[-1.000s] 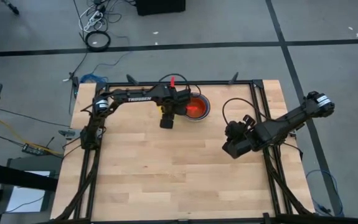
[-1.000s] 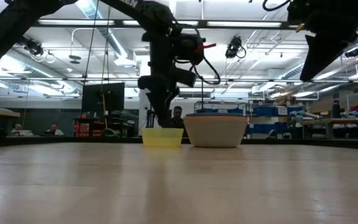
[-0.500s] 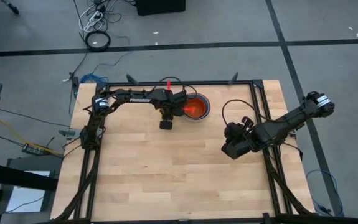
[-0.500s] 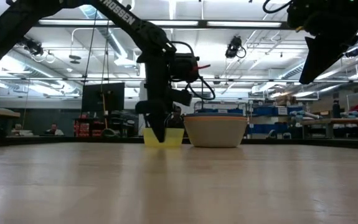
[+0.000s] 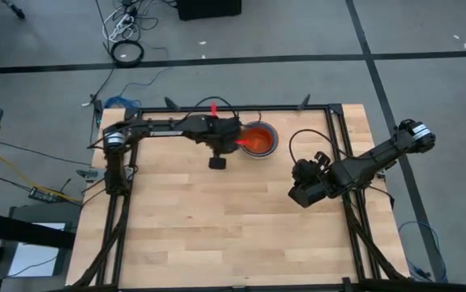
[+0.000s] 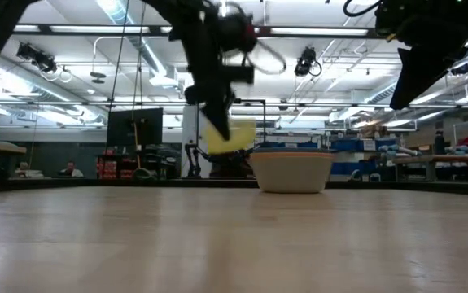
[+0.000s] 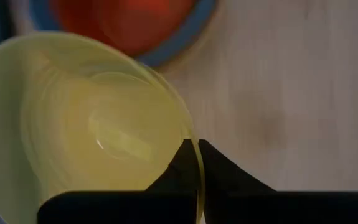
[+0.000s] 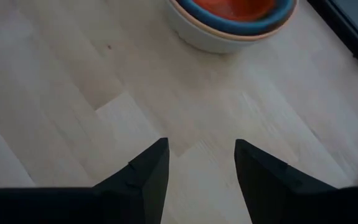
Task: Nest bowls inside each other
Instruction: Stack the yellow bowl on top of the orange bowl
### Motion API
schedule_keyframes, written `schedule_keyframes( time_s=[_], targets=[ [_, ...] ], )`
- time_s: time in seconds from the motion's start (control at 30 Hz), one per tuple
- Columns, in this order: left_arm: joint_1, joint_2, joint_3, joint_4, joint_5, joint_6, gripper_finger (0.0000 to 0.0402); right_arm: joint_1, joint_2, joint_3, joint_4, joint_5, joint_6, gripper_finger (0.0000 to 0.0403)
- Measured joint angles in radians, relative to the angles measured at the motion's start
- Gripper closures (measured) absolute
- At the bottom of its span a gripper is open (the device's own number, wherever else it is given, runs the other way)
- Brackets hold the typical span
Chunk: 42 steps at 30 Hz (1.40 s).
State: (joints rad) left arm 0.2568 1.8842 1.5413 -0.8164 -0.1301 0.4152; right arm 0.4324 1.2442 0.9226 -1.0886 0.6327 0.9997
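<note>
The yellow bowl (image 7: 85,124) hangs tilted above the table (image 6: 229,134), with my left gripper (image 7: 195,155) shut on its rim. In the high view the left arm (image 5: 218,158) hides it. Just to its right a stack of bowls (image 6: 292,169) rests on the table by its base near the far edge: a cream outer bowl, then light orange and blue rims, and red-orange in the middle (image 5: 257,139). My right gripper (image 8: 200,168) stands open over bare wood at the table's right (image 5: 301,193), away from the stack (image 8: 228,18). My left gripper pinches the yellow bowl's rim (image 7: 191,144), one finger (image 7: 175,167) inside the bowl and the other finger (image 7: 225,171) outside its wall. The fingers slant down from above. The bowl is lifted clear of the table and hangs tilted below the fingers.
A black frame (image 5: 334,122) runs along the table's far and side edges. Bare wood (image 5: 216,227) spreads across the middle and near part of the table. Beyond the far edge, the low view shows a workshop with desks and people.
My left gripper dropped onto the yellow bowl, shut on its rim and rose again. The bowl, which stood on the table left of the stack, is now lifted clear and tipped, closer to the stack.
</note>
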Motion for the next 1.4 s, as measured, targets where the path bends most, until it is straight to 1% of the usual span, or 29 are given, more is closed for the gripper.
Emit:
schedule_keyframes(
  time_s=[0.07,0.13,0.23,0.37,0.43,0.6,0.63,0.77,0.83,1.0,1.1,1.27,1.4],
  targets=[
    [-0.014,-0.029,0.001,0.063,0.000,0.001,0.0398,0.000,0.000,0.000,0.000,0.000,0.000,0.0234],
    [-0.025,-0.032,0.016,0.099,0.002,0.001,0.0398,0.000,0.000,0.000,0.000,0.000,-0.001,0.0235],
    [-0.025,-0.021,0.043,0.091,0.012,-0.003,0.0398,0.000,0.000,0.000,0.000,0.000,-0.001,0.0236],
    [-0.022,-0.013,0.055,0.171,0.058,-0.006,0.0398,0.000,0.000,0.000,-0.001,0.001,-0.009,0.0236],
    [-0.026,-0.002,0.056,0.244,0.074,-0.007,0.0398,0.000,0.000,0.000,-0.001,0.001,-0.009,0.0237],
    [-0.028,0.020,0.056,0.328,0.108,-0.008,0.0398,0.000,0.000,0.000,-0.001,0.001,-0.009,0.0237],
    [-0.028,0.024,0.055,0.322,0.112,-0.014,0.0398,0.000,0.000,0.000,-0.002,0.001,-0.009,0.0237],
    [-0.029,0.052,0.053,0.380,0.098,-0.053,0.0397,0.000,0.000,0.000,-0.003,0.003,-0.015,0.0238],
    [-0.029,0.061,0.055,0.460,0.096,-0.065,0.0389,0.000,0.000,0.000,-0.001,0.003,-0.016,0.0238],
    [-0.028,0.067,0.056,0.572,0.093,-0.109,0.0356,0.000,0.000,0.000,-0.004,0.003,-0.016,0.0239],
    [-0.022,0.076,0.062,0.570,0.090,-0.126,0.0345,0.000,0.000,-0.001,-0.005,0.003,-0.016,0.0239],
    [-0.019,0.096,0.067,0.579,0.090,-0.137,0.0343,0.000,0.000,-0.001,-0.008,0.003,-0.016,0.0239],
    [-0.019,0.114,0.066,0.572,0.143,-0.163,0.0342,0.000,0.000,-0.001,-0.008,0.003,-0.016,0.0239]
  ],
)
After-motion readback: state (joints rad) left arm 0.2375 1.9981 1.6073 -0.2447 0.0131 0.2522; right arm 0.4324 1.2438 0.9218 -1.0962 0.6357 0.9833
